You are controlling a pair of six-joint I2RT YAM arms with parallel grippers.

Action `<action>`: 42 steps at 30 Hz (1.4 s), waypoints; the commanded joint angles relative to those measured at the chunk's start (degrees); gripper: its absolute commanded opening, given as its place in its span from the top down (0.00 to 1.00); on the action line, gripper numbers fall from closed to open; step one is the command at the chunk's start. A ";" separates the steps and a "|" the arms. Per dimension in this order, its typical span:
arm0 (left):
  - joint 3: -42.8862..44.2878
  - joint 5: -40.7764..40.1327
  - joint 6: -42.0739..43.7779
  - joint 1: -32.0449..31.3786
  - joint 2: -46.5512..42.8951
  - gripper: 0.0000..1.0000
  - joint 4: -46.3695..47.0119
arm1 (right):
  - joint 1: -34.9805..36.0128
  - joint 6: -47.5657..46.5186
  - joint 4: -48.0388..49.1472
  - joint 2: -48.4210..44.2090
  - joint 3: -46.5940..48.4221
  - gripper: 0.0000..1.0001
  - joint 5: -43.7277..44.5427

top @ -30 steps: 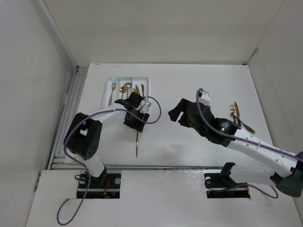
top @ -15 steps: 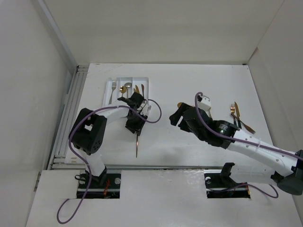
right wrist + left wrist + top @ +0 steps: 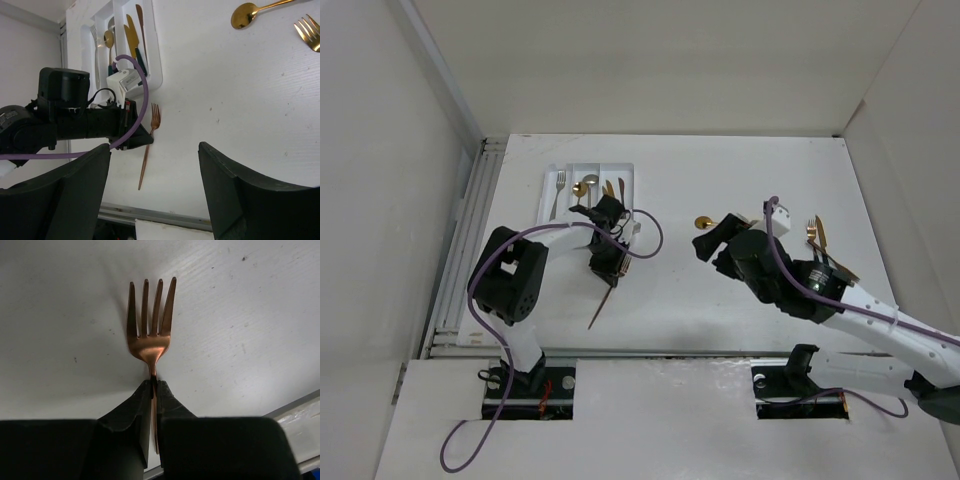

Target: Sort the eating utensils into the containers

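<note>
A copper fork [image 3: 150, 338] lies on the white table with its tines pointing away, and my left gripper [image 3: 154, 386] is shut on its neck. From above, the left gripper [image 3: 608, 266] is just below the white three-compartment tray [image 3: 547, 178], and the fork's handle [image 3: 596, 312] slants toward the near left. The tray [image 3: 156, 60] holds a silver fork [image 3: 558, 196], a gold spoon [image 3: 579, 188] and knives [image 3: 132, 36]. My right gripper [image 3: 155, 146] hangs open over mid-table, holding nothing.
A gold spoon [image 3: 244, 15] and a gold fork [image 3: 310, 33] lie loose on the table to the right. More gold utensils [image 3: 818, 236] sit beyond the right arm. A metal rail [image 3: 470, 230] runs along the table's left edge.
The left gripper's jaws closed on the copper fork, and the fork's handle swung from straight toward the near edge to slanting left. The right arm shifted to the right.
</note>
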 commanded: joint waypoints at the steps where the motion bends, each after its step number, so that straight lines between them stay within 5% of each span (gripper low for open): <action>1: -2.97 1.54 0.87 -0.12 2.27 1.00 0.95 | 0.58 0.18 -0.60 -0.14 0.21 0.24 2.20; 5: 0.71 3.83 3.58 -0.12 -0.28 1.00 -0.88 | 0.58 -1.31 0.26 -0.14 0.74 0.24 3.52; 10: 9.40 5.68 6.76 -2.66 -5.89 1.00 -2.65 | -3.97 -16.25 10.82 2.49 2.75 0.18 -2.68; 14: 22.03 7.52 7.55 -1.63 -7.66 1.00 -5.46 | -28.95 -24.51 14.50 10.65 10.73 0.18 -26.71; 19: 34.45 6.48 6.32 6.36 -6.35 1.00 -7.73 | -42.83 -31.10 15.66 23.39 22.78 0.17 -40.06; 24: 43.69 -6.44 7.55 17.42 2.42 1.00 -9.68 | -43.45 -36.04 12.93 37.55 32.11 0.17 -40.77; 31: 47.21 -4.60 5.17 28.25 12.44 1.00 -6.70 | -43.98 -36.04 15.56 44.42 33.17 0.17 -41.05; 42: 47.91 -4.08 5.17 29.06 20.28 1.00 -1.77 | -45.03 -37.27 16.10 45.39 23.09 0.17 -38.58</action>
